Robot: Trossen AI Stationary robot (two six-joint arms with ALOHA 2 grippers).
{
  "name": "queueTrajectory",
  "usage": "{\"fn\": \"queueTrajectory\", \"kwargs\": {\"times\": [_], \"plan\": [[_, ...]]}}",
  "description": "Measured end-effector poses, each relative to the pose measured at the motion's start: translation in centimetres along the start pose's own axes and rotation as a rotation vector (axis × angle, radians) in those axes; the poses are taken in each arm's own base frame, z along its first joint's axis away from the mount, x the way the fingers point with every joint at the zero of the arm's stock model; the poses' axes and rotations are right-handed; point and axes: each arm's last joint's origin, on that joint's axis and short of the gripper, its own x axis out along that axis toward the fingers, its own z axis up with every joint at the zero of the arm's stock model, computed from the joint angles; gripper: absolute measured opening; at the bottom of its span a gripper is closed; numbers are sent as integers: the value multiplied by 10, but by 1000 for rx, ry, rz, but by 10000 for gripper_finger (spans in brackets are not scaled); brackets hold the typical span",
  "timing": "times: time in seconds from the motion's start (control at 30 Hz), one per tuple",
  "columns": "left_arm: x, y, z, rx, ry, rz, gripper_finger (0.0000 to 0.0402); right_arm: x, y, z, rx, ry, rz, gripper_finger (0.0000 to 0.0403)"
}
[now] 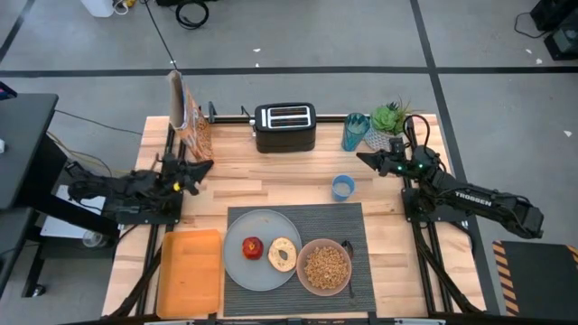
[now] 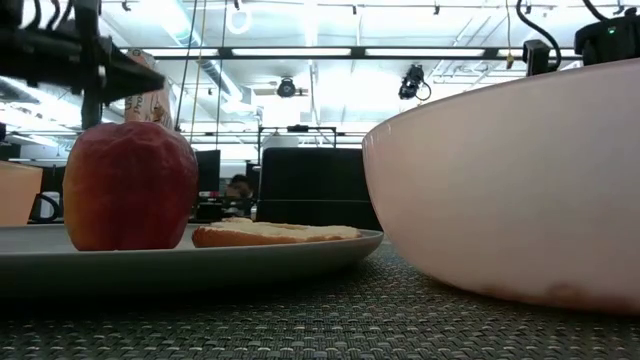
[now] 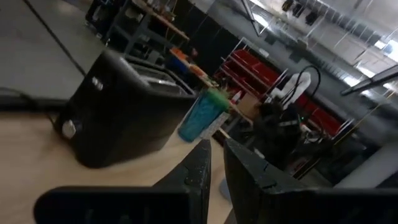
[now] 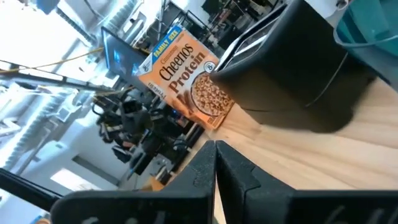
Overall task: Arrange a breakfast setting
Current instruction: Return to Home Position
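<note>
The dark ribbed mat point(image 1: 293, 226) lies at the table's near middle. On it rests the pale blue-grey plate point(image 1: 246, 271) with the red apple point(image 1: 253, 246) and the bagel point(image 1: 283, 255); beside it stand the pink bowl point(image 1: 309, 284) of brown cereal point(image 1: 325, 266) and the dark spoon point(image 1: 348, 249). The low view shows the apple point(image 2: 130, 185), bagel point(image 2: 275, 232) and bowl point(image 2: 510, 190) up close. My left gripper point(image 1: 202, 169) hovers level at the left edge, nearly shut with only a narrow slit, holding nothing. My right gripper point(image 1: 364, 158) hovers at the far right, shut and empty.
A black toaster point(image 1: 284, 126) stands at the far middle and a cereal box point(image 1: 188, 116) at the far left. A teal tumbler point(image 1: 354, 131) and a small plant point(image 1: 388, 117) stand at the far right, a blue cup point(image 1: 342, 187) behind the mat, and an orange tray point(image 1: 190, 271) at the near left.
</note>
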Motion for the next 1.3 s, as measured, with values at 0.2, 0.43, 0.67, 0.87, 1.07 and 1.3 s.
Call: {"fn": "queueTrajectory", "kwargs": {"times": [0.2,0.43,0.67,0.87,1.07,1.3], "plan": [[4,12,-23,-67,44,27,50,0,1,-1,6,38,29,16],[5,13,-27,33,70,45,50,0,1,-1,3,41,32,16],[7,14,-30,463,105,43,50,1,6,-7,5,78,64,16],[8,14,-32,692,123,34,50,2,11,-14,8,131,108,16],[8,14,-32,801,130,28,50,-1,21,-18,2,163,192,16],[8,14,-32,920,128,18,50,-2,26,-22,1,189,241,16]]}}
